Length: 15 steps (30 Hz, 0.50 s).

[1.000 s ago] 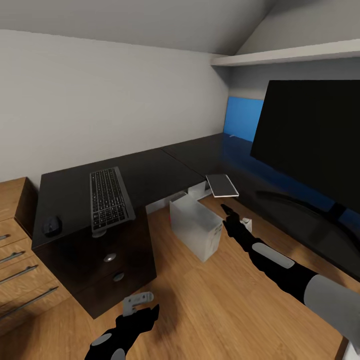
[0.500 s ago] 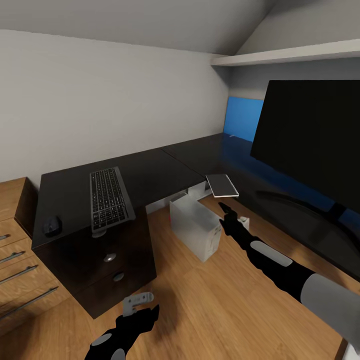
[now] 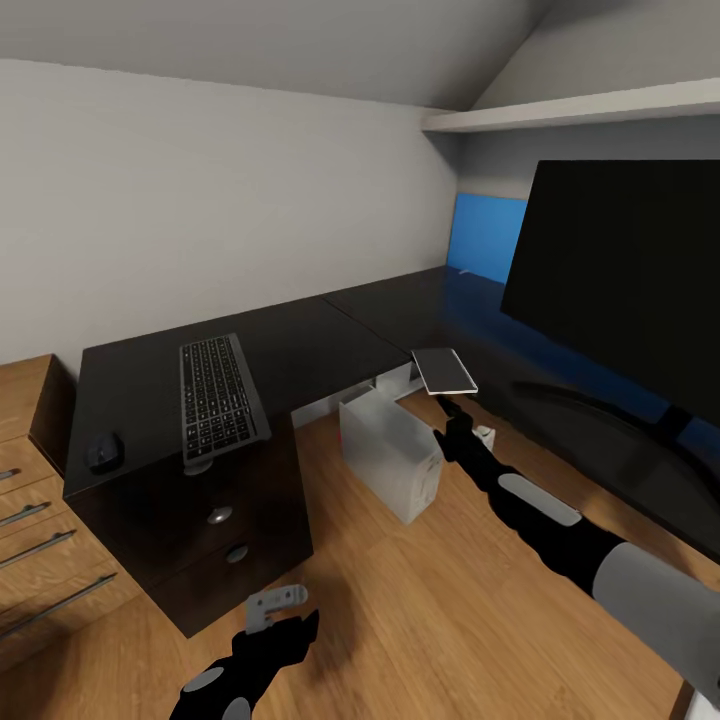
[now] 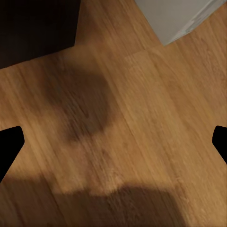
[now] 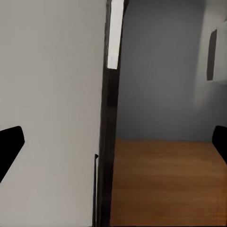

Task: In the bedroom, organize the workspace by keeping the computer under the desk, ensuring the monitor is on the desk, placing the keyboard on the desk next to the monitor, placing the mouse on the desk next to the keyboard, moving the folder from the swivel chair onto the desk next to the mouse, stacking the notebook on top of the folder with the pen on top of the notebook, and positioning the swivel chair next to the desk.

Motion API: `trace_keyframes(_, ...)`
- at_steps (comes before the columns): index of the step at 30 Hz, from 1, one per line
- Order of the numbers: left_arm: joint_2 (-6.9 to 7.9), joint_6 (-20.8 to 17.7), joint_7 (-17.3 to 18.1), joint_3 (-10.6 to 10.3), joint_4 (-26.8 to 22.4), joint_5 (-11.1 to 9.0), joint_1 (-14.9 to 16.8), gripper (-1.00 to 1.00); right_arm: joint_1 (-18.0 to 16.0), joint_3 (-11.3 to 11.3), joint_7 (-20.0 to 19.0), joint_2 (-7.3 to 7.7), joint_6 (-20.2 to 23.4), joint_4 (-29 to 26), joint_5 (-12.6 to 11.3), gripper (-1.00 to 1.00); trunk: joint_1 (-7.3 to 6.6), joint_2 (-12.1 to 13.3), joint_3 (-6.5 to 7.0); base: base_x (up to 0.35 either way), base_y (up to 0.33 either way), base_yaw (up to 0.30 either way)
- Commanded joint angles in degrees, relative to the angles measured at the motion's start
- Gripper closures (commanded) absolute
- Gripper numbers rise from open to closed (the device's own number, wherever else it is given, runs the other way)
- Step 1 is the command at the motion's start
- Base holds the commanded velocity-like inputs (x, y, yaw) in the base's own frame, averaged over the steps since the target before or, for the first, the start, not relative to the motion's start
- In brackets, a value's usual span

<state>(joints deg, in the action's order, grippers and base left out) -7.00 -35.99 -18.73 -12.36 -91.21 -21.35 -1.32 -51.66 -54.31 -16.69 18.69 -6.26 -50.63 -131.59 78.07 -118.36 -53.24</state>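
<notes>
The black L-shaped desk (image 3: 300, 345) carries the black keyboard (image 3: 220, 395) and, left of it, the small black mouse (image 3: 103, 452). A grey notebook (image 3: 445, 369) lies at the desk's inner edge, and the wide black monitor (image 3: 630, 270) stands at the right. A small whitish pen (image 3: 465, 268) lies far back by the blue panel. The light grey computer (image 3: 390, 455) stands on the floor under the desk. My right gripper (image 3: 452, 410) (image 5: 113, 142) is open, just below and in front of the notebook. My left gripper (image 3: 285, 612) (image 4: 113, 142) hangs open over the wooden floor. The folder and swivel chair are out of view.
A light wooden dresser (image 3: 30, 520) with metal handles stands left of the desk. The desk's drawers (image 3: 225, 535) face me. A white shelf (image 3: 570, 108) runs above the monitor. In the left wrist view a corner of the computer (image 4: 175, 19) shows above bare wooden floor (image 4: 142, 118).
My right arm has crept up and slightly left, bringing its gripper closer under the notebook. The left arm and the desk's things have not moved.
</notes>
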Motion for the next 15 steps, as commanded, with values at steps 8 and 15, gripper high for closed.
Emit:
trace_keyframes(8, -0.01, 0.08, -0.54, -0.28, 0.59, -0.52, 0.0, -1.0, -0.07, 2.27, -0.41, 0.27, -0.73, 0.1, -0.4, -1.0, 0.0, -0.02, -0.04, 0.0, 0.0, 0.0)
trace_keyframes(15, 0.31, 0.34, -0.67, -0.42, 5.49, -0.44, 0.0, -1.0, 0.91, 2.69, -0.34, 0.18, -5.96, 0.5, -0.26, -1.0, 0.0, -0.02, -0.04, 0.0, 0.0, 0.0)
